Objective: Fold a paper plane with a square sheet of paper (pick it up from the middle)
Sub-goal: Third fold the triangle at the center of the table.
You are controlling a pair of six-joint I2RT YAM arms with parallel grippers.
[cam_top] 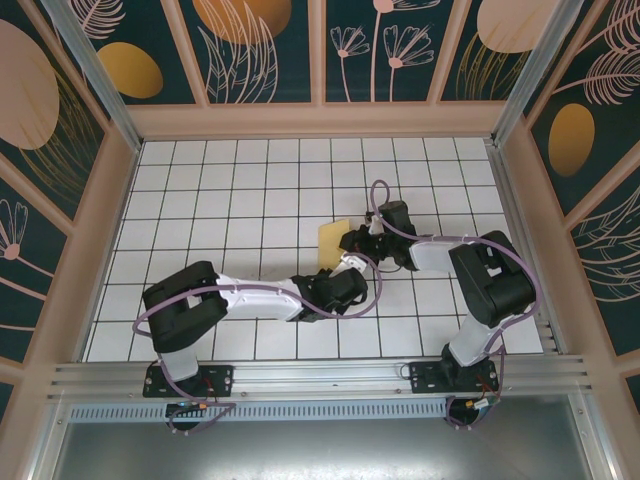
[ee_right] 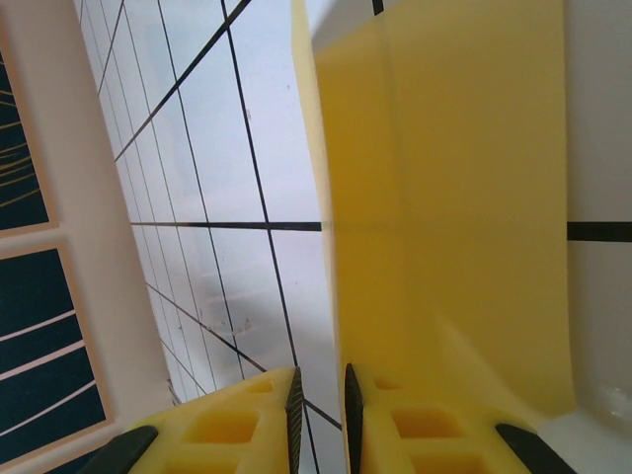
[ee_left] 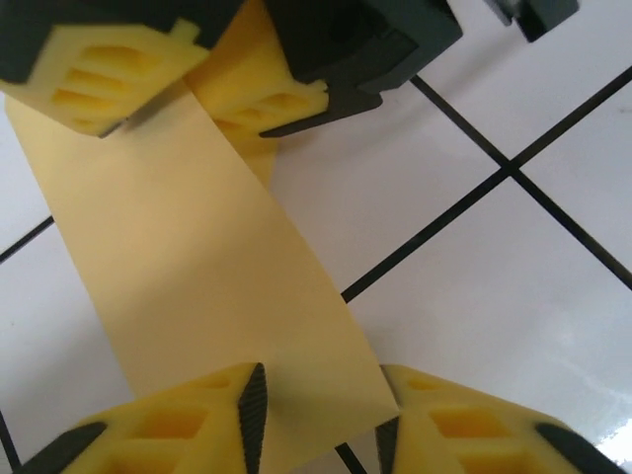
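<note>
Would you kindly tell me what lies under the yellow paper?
The white gridded table shows around the paper; whatever lies directly under it is covered and cannot be seen.

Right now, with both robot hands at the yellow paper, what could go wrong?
The right hand is still part open around one end of the paper, and the left hand straddles a corner at the other end. If they pull apart, the thin paper might tear. The left hand has only that narrow corner between its fingers, so closing could miss or crumple it. The paper curves, so a crease might come out crooked.
</note>
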